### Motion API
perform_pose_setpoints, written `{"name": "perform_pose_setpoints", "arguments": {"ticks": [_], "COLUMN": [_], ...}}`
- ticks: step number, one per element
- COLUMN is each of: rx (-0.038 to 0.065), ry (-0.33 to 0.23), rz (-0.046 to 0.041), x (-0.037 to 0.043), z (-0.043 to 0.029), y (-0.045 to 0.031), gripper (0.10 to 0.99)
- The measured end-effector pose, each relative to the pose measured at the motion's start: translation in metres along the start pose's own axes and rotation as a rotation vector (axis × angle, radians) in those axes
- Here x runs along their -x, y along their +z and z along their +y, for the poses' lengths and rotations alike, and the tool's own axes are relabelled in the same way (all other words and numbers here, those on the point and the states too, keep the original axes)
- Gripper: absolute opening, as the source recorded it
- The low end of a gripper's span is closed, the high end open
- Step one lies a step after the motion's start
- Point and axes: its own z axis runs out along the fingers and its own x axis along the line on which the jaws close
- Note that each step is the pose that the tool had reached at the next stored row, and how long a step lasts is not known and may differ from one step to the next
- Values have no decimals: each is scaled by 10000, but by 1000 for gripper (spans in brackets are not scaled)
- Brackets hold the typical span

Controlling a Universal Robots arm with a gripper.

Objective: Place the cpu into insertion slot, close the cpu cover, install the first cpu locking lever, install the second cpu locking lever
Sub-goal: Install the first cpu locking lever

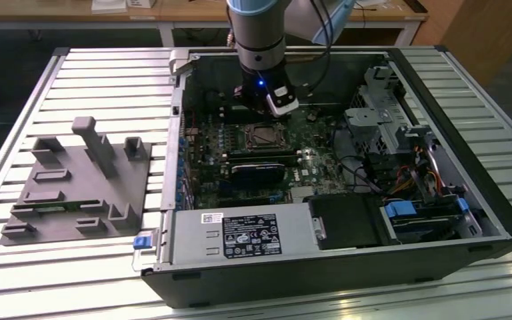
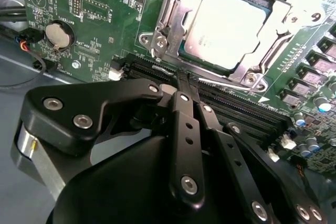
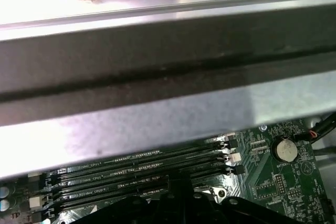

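strong glare whitens the cpu [image 2: 226, 27] in the second wrist view

Unreadable print on white label [image 1: 247, 235]

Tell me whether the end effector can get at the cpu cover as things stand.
Probably yes. The end effector hangs by the memory slots just beside the cpu cover, and in the second wrist view nothing stands between them.
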Motion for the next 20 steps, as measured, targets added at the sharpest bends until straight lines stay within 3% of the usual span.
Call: {"name": "perform_pose_setpoints", "arguments": {"ticks": [12, 20], "rx": [-117, -283], "ry": [507, 951], "rz": [-131, -283], "x": [-15, -20], "z": [50, 43], "y": [31, 74], "gripper": [106, 106]}}
